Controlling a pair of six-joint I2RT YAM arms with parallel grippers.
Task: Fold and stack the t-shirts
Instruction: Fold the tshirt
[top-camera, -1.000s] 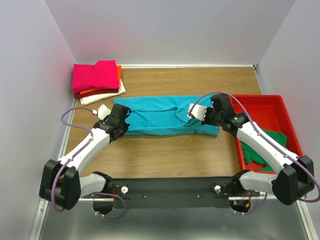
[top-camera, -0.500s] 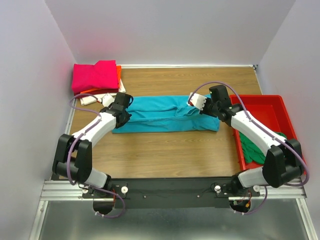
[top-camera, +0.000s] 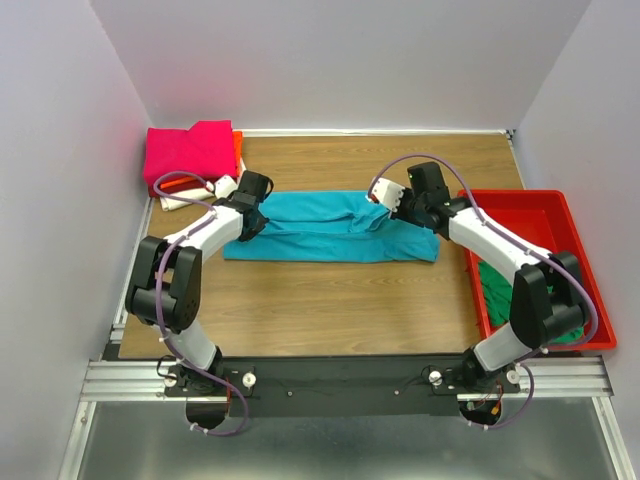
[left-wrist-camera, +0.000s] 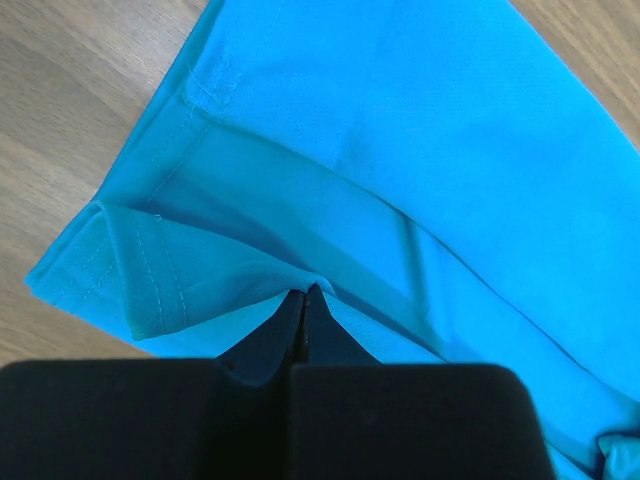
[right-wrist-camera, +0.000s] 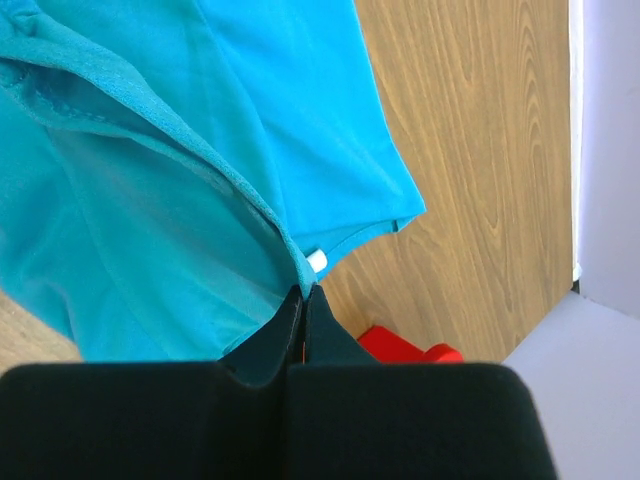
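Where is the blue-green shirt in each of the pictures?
Top external: the teal t-shirt lies as a long band across the middle of the table.
Left wrist: the teal t-shirt fills most of the picture, with a hemmed corner at the left.
Right wrist: the teal t-shirt fills the left and upper part.
Shared landmark: the wooden tabletop under it, upper left in left wrist, right side in right wrist.

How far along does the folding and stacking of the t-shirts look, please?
Done: magenta, orange and cream cloth shirts piled far left. In hand: left gripper and right gripper shut on the half-folded teal cloth t-shirt. Left: the crumpled green shirt in the red plastic tray.
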